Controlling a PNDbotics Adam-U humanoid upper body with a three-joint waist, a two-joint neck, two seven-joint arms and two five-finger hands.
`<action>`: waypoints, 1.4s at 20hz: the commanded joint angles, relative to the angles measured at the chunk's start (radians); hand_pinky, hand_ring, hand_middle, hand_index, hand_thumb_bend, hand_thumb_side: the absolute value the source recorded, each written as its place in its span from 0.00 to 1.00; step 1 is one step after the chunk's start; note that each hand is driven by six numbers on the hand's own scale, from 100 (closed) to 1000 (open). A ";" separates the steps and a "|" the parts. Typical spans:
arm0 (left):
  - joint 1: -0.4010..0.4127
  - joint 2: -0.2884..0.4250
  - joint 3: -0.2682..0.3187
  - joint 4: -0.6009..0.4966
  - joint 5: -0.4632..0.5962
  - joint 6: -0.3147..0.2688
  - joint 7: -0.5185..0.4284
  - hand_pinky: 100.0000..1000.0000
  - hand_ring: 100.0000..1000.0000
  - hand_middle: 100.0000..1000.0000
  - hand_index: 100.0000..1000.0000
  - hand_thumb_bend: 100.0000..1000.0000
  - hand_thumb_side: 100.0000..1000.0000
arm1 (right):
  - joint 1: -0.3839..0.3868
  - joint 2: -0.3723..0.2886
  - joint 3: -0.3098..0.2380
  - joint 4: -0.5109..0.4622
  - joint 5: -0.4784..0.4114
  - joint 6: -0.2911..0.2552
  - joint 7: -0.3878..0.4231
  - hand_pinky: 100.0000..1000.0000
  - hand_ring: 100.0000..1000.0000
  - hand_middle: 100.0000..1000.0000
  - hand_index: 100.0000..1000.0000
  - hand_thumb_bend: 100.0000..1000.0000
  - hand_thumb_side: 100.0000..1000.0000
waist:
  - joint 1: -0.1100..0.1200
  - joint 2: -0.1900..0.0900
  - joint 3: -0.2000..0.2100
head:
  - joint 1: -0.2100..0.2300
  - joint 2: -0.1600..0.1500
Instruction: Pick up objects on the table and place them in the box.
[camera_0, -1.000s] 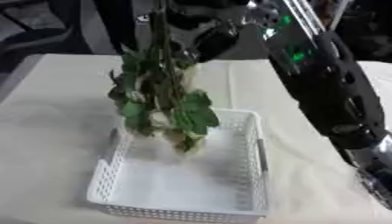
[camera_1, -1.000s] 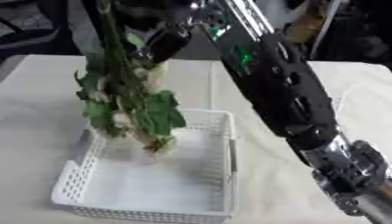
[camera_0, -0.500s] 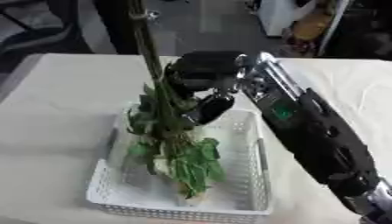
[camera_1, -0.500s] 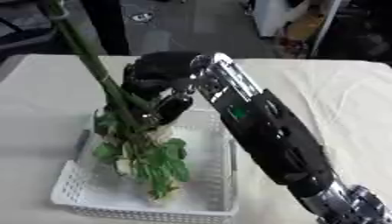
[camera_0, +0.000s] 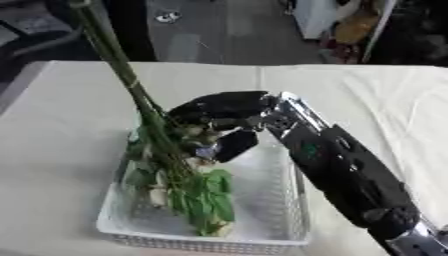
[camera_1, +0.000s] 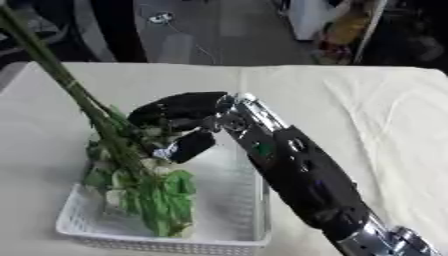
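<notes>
The right hand (camera_0: 220, 116) is open beside the flower bunch (camera_0: 179, 172) at mid-stem. The leafy head lies in the white basket (camera_0: 293, 200), while the stems lean out toward 11 o'clock over the counter (camera_0: 61, 115). It looks light and floppy, best gripped where the stems gather. No writing is readable.

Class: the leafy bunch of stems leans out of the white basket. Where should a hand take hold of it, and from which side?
Grip the bare green stems above the leaves, coming from the right, where the right hand is now open beside them. They form one narrow bundle leaning up and left from the white basket; the leafy end is wide and floppy.
</notes>
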 joint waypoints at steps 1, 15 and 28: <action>-0.010 0.018 0.005 -0.014 0.001 0.001 -0.002 0.53 0.65 0.57 0.81 0.00 0.72 | -0.013 -0.075 -0.054 -0.069 -0.112 -0.077 0.032 0.95 0.95 0.92 0.95 0.00 0.78 | 0.005 -0.011 -0.004 | 0.010 -0.001; 0.002 0.025 0.014 -0.014 -0.007 0.007 0.009 0.53 0.65 0.57 0.81 0.00 0.72 | 0.168 -0.285 -0.481 -0.244 -0.336 0.187 -0.531 0.75 0.79 0.77 0.79 0.00 0.56 | 0.010 -0.008 -0.024 | 0.069 -0.001; 0.016 0.027 0.027 -0.014 -0.020 0.010 0.026 0.53 0.65 0.57 0.81 0.00 0.72 | 0.418 -0.137 -0.629 -0.411 -0.306 0.313 -0.688 0.68 0.75 0.73 0.74 0.00 0.62 | 0.025 0.000 -0.055 | 0.084 -0.001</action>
